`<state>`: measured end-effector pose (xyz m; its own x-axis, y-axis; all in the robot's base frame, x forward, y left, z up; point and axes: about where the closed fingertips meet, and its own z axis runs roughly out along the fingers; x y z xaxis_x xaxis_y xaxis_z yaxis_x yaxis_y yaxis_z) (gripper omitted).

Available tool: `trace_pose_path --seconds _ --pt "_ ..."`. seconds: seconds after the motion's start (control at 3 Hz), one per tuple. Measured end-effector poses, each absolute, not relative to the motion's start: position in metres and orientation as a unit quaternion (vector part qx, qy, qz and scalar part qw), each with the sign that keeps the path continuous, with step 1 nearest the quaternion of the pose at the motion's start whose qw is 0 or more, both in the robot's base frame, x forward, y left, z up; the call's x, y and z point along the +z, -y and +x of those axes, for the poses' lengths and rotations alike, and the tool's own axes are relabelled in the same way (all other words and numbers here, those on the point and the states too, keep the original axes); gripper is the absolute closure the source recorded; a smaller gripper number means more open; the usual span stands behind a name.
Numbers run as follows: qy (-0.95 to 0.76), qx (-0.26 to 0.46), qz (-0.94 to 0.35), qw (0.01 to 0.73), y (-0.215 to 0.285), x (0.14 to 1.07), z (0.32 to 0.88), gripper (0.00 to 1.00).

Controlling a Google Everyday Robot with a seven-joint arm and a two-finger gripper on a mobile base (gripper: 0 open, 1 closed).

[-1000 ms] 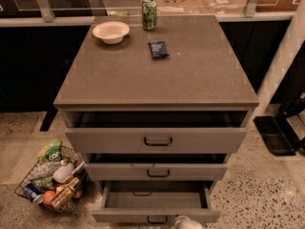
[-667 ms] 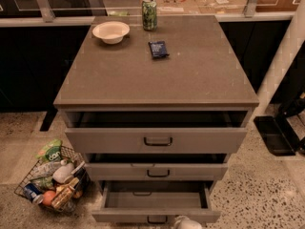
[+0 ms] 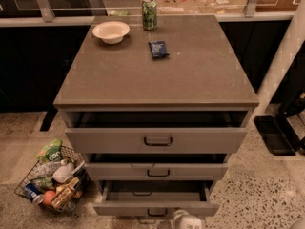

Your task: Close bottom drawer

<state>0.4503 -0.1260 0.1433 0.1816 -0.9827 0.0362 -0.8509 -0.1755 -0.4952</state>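
The grey cabinet [image 3: 157,75] has all three drawers partly open. The bottom drawer [image 3: 156,208] is pulled out furthest, and its plain grey inside shows. Its small dark loop handle [image 3: 157,213] sits at the middle of the front. My gripper [image 3: 186,221] shows as a white shape at the lower edge of the camera view. It is just in front of the bottom drawer's front, slightly right of the handle. The middle drawer [image 3: 157,171] and the top drawer [image 3: 156,140] stand above, each out a little.
On the cabinet top are a white bowl [image 3: 110,31], a green can [image 3: 149,13] and a small dark packet [image 3: 158,48]. A wire basket [image 3: 51,181] of groceries sits on the floor at the left. A dark tray [image 3: 275,135] lies on the floor at the right.
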Motion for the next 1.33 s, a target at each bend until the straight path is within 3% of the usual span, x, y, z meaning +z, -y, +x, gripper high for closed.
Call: trace_pose_path --seconds 1.33 --pt "-0.602 -0.190 -0.744 0.216 0.121 0.133 0.500 1.00"
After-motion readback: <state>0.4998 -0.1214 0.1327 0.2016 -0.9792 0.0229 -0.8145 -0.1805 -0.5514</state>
